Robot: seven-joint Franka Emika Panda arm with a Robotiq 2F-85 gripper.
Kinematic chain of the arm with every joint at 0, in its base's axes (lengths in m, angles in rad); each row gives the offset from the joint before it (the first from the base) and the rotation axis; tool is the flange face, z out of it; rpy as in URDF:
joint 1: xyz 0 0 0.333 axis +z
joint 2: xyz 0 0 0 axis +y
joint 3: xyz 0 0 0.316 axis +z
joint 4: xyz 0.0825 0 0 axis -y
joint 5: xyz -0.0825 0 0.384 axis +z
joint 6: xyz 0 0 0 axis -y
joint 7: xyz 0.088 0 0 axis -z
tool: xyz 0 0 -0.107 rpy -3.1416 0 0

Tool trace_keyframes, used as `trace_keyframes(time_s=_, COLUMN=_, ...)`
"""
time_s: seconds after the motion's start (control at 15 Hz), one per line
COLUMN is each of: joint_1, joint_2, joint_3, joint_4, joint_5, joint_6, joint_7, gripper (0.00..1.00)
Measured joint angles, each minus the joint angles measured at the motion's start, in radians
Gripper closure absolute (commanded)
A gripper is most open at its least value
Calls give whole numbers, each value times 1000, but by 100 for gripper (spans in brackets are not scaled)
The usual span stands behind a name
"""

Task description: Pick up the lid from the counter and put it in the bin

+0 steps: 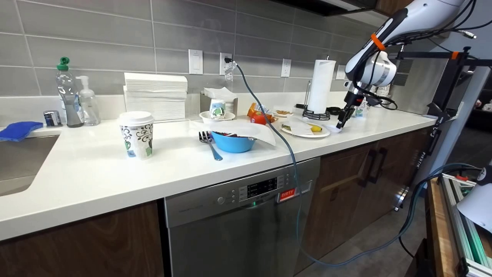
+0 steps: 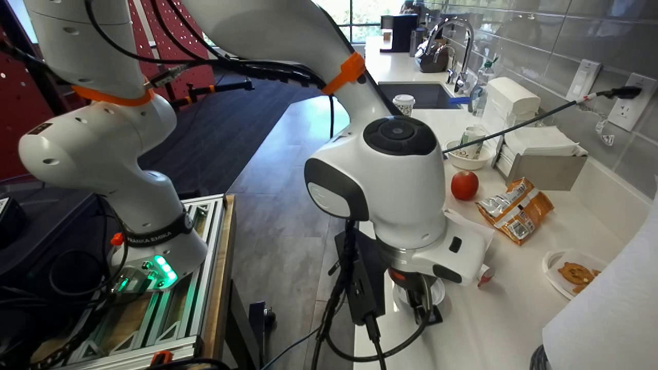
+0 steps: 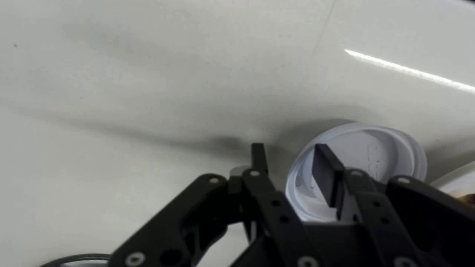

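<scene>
A round white lid (image 3: 374,152) lies on the white counter with its hollow side up. It also shows in an exterior view (image 1: 333,129) and, partly hidden by the gripper, in an exterior view (image 2: 438,292). My gripper (image 3: 291,161) is open and points down at the lid. In the wrist view one finger overlaps the inside of the lid and the other is outside its rim, over the counter. Nothing is between the fingers except the near rim; whether they touch it I cannot tell. The gripper also shows in an exterior view (image 1: 341,122). No bin is in view.
A plate (image 1: 324,134) with food stands right beside the lid. A paper towel roll (image 1: 321,86) stands behind. A blue bowl (image 1: 232,143), a fork (image 1: 213,148) and a lidded cup (image 1: 137,136) are further along. A cable (image 1: 282,140) hangs across the counter.
</scene>
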Motion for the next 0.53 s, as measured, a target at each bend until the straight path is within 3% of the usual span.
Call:
trace_keyframes(time_s=0.33, joint_1=-68, joint_2=37, joint_3=62, joint_4=35, joint_5=60, joint_6=0, joint_7=-21, gripper=59)
trace_keyframes(time_s=0.4, joint_1=-77, joint_2=43, joint_3=71, joint_4=41, joint_5=67, joint_6=0, joint_7=-21, gripper=81)
trace_keyframes(time_s=0.47, joint_1=-86, joint_2=46, joint_3=79, joint_4=46, joint_5=74, joint_6=0, joint_7=-22, gripper=82)
trace_keyframes(time_s=0.53, joint_1=-92, joint_2=49, joint_3=86, joint_4=50, joint_5=79, joint_6=0, joint_7=-22, gripper=90)
